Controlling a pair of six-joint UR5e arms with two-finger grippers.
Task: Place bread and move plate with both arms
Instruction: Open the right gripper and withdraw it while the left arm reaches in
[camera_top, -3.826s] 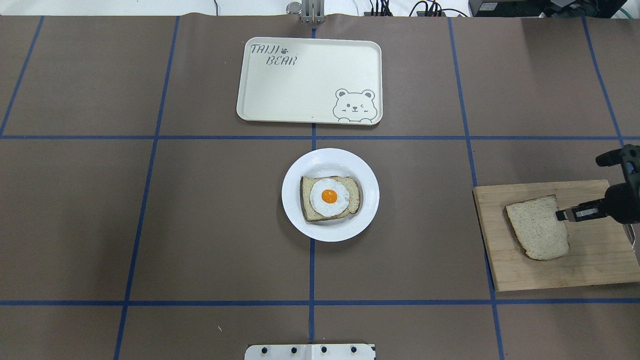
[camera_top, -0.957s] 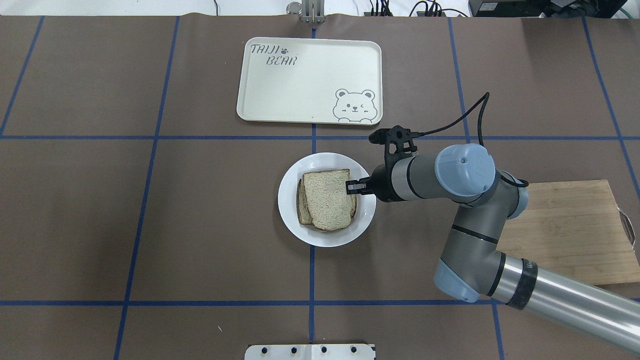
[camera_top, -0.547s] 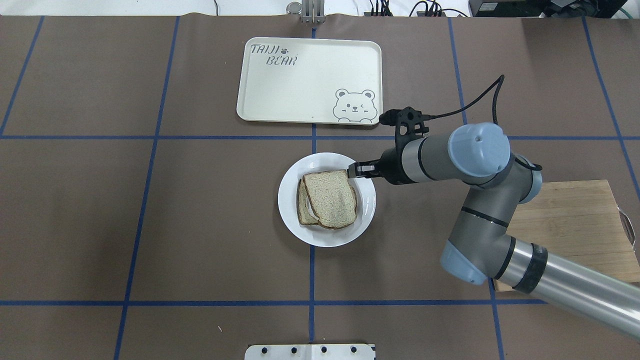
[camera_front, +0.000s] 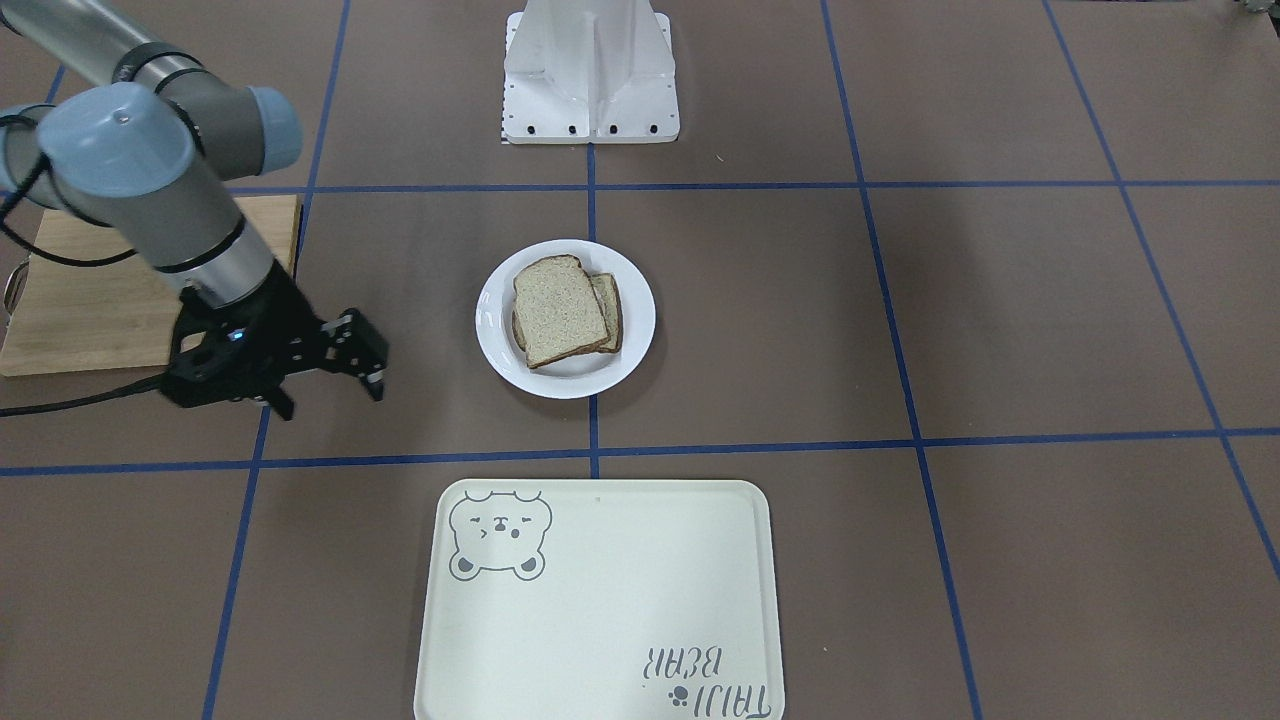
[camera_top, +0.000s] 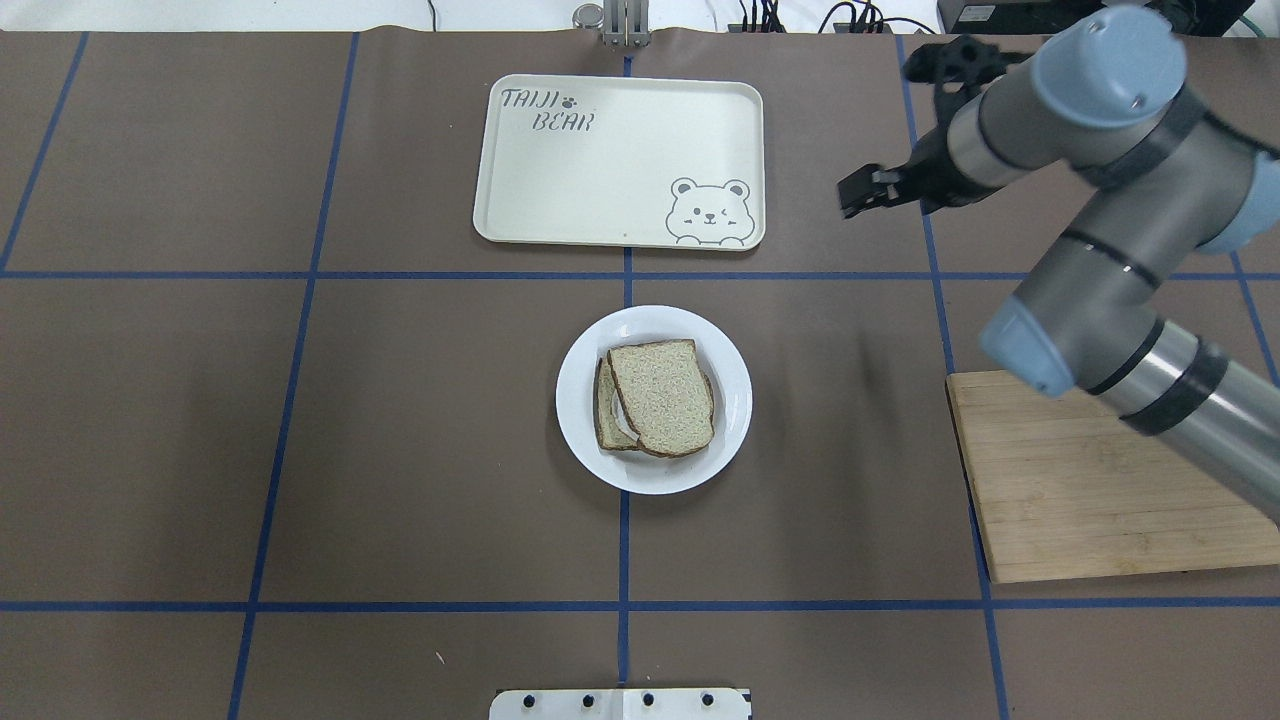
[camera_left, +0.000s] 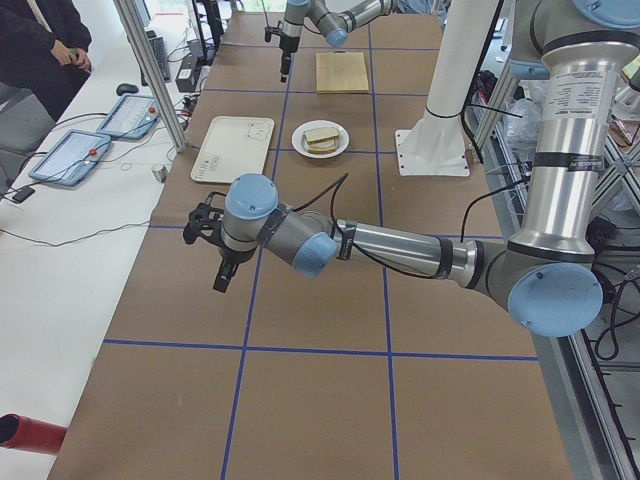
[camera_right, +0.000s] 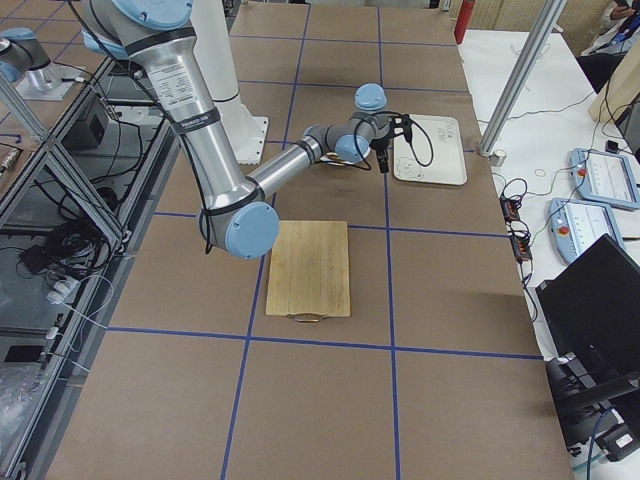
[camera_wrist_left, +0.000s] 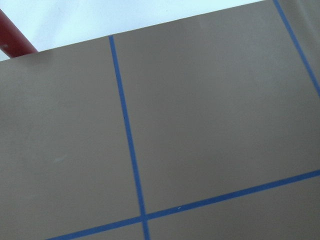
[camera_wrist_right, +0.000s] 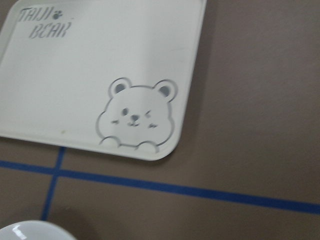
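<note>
The plain bread slice lies on the white plate, on top of the other slice, whose egg is hidden. Nothing holds it. The front view shows the same bread and plate. My right gripper is open and empty, raised above the table to the right of the tray and far from the plate; it also shows in the front view. My left gripper shows only in the left side view, over bare table far from the plate; it is open.
The cream bear tray lies beyond the plate and also shows in the right wrist view. A wooden cutting board lies bare at the right, partly under my right arm. The robot's white base stands at the near edge.
My right gripper carried the bread from the cutting board onto the egg slice, let go of it, then rose and moved away to the far right beside the tray.
</note>
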